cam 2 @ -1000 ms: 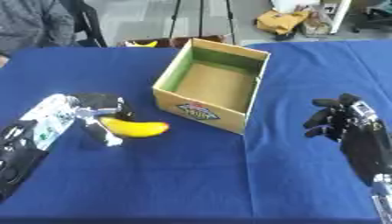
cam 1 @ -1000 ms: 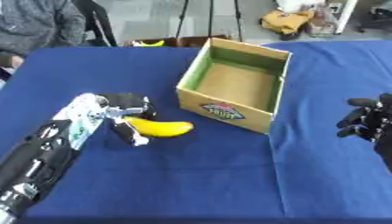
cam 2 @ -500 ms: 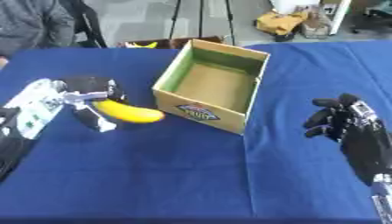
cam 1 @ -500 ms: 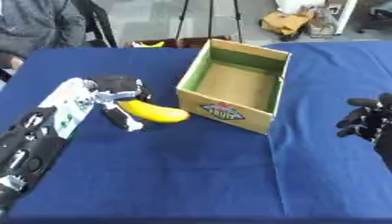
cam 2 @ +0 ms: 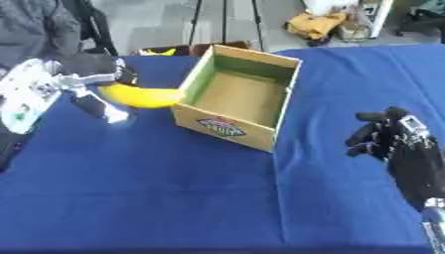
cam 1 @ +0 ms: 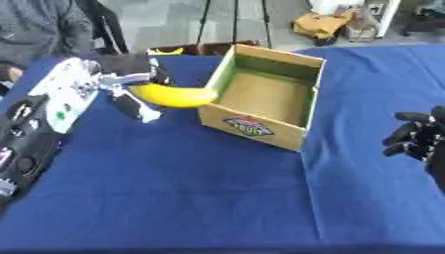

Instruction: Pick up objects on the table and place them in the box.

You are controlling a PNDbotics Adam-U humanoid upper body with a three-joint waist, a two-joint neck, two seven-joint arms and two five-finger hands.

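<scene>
A yellow banana hangs in the air just left of the cardboard box, its tip close to the box's left wall. My left hand is shut on the banana's left end, with black fingers curled over it. The box is open at the top, green inside, and nothing shows in it. My right hand hovers over the blue table at the right, well away from the box, its fingers curled and holding nothing.
Behind the table's far edge a second yellow object lies in a dark container on the floor. A seated person shows at the far left. Bags and a tripod stand on the floor beyond.
My left hand has lifted the banana off the table and carried it nearly straight up, to beside the box's left wall. The right hand has stayed put.
</scene>
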